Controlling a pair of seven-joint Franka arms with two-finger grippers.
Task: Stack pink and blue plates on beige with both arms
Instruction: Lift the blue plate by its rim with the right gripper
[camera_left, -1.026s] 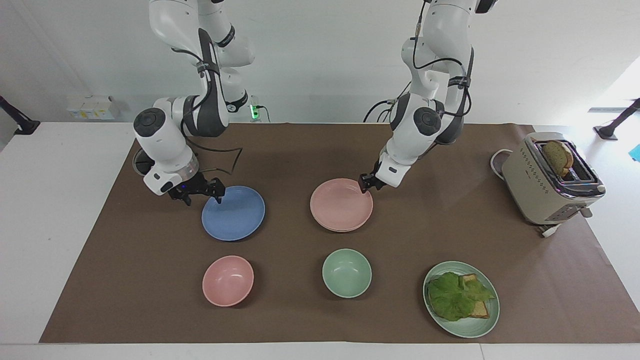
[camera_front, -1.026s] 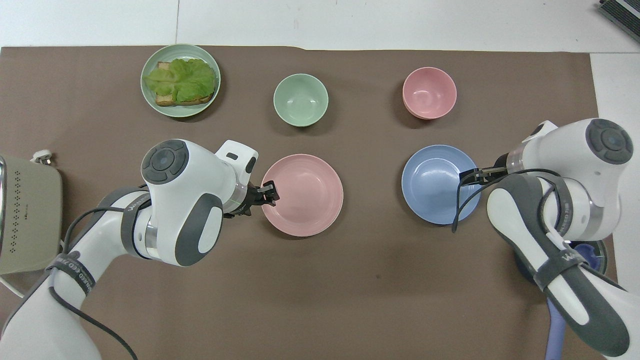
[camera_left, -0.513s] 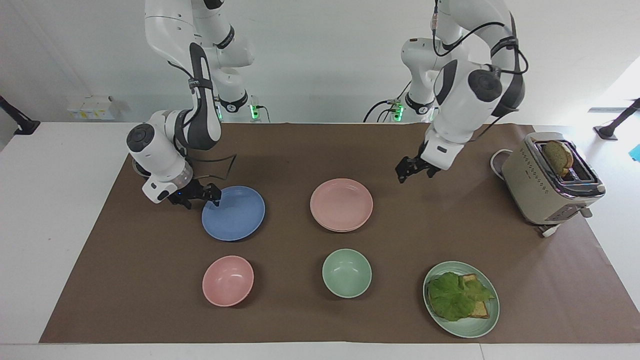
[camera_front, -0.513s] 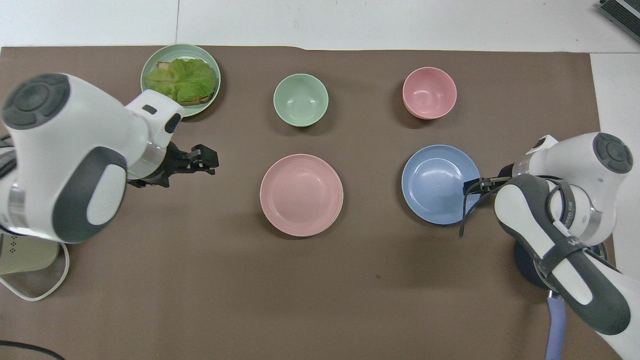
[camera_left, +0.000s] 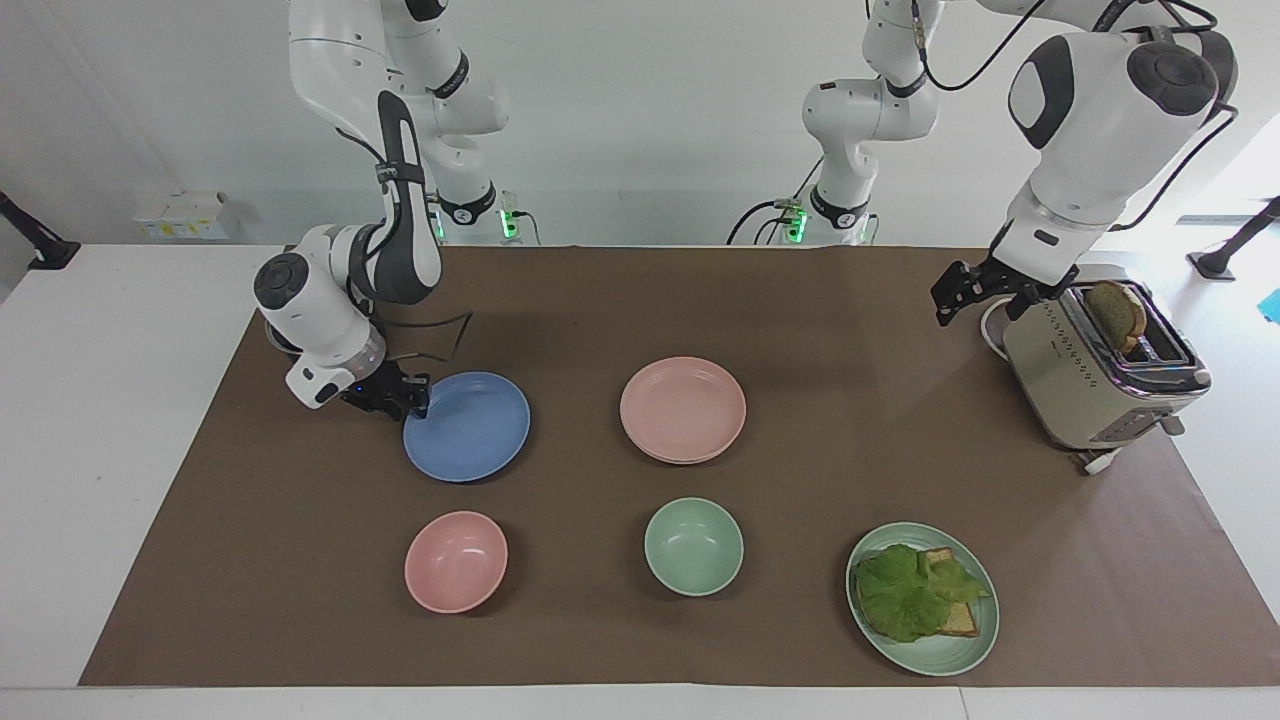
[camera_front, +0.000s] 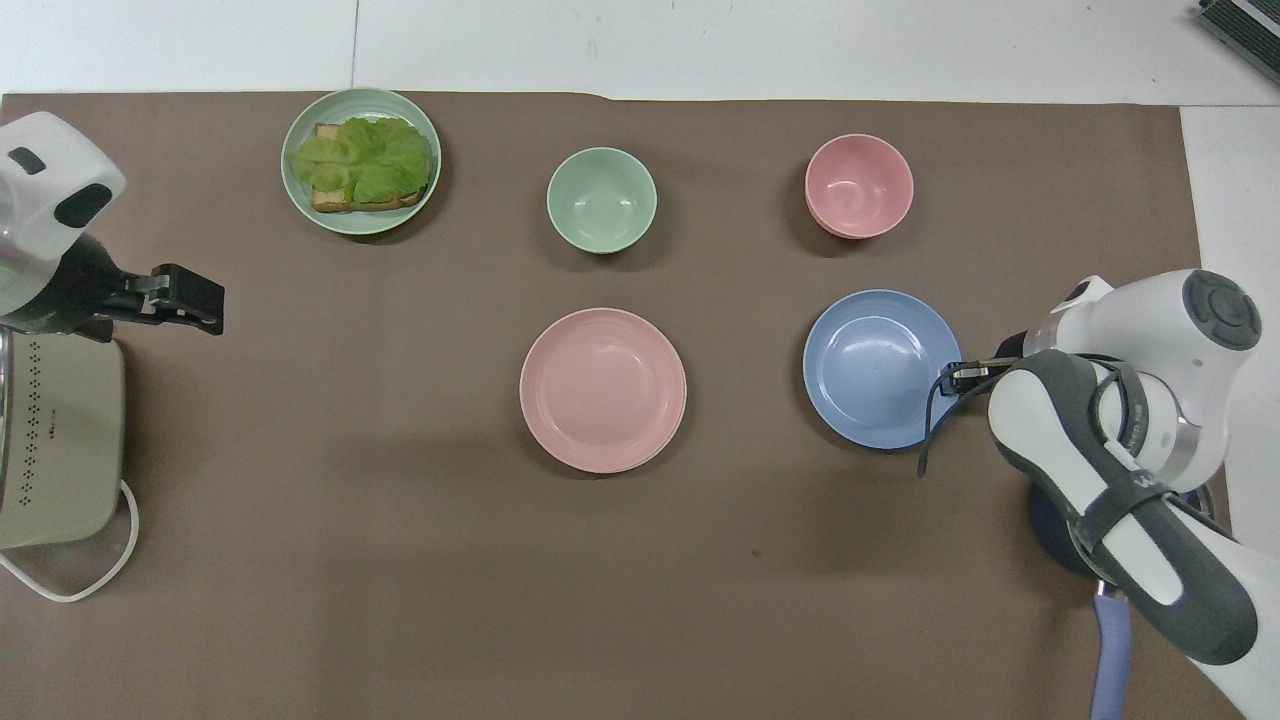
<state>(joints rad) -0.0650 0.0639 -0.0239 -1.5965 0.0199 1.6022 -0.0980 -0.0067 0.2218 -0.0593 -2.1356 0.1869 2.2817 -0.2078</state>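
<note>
We see the pink plate (camera_left: 683, 409) resting on the beige plate (camera_left: 690, 458), of which only a thin rim shows under it, so this half of the stack is done. The blue plate (camera_left: 467, 426) lies flat on the brown mat (camera_left: 820, 330), beside this stack toward the right arm's end. The right gripper (camera_left: 408, 393) is low at the blue plate's rim and clenches on it, we judge in order to lift it. One second ago its fingers were still spread there. The left gripper (camera_left: 962, 289), released and empty, hangs near the toaster (camera_left: 1095, 365); earlier it was at the pink plate's rim.
</note>
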